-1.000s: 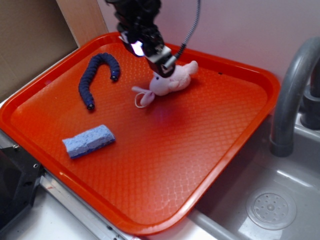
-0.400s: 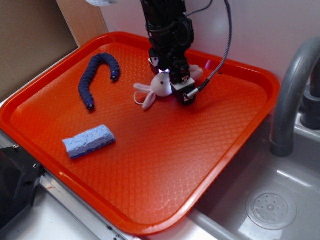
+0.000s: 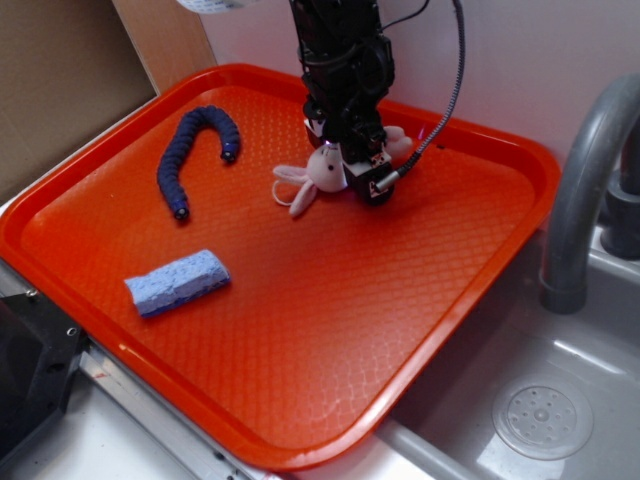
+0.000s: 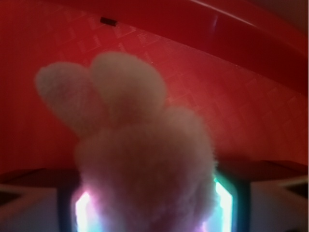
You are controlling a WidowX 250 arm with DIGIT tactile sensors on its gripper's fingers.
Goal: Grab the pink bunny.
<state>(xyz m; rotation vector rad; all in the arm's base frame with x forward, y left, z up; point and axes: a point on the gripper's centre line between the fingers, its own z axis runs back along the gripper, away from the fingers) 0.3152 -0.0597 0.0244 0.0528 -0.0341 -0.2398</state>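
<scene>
Red plastic tray carries all items. Left front: pale blue rectangular sponge. Left rear: dark blue segmented worm toy. Centre rear: small pale pink plush bunny, ears and ribbon trailing left. Black gripper lowered onto it, fingers either side of fuzzy body, clamped on bunny. Right: grey sink faucet.

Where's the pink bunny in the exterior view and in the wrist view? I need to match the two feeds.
Exterior: the pink bunny lies at the far side of the red tray, upper centre of the picture, directly under the gripper.
Wrist: the pink bunny fills the lower centre, between the lit gripper fingers, two rounded fuzzy parts pointing up.
Shared landmark: the tray's raised far rim, seen top right in the wrist view.
</scene>
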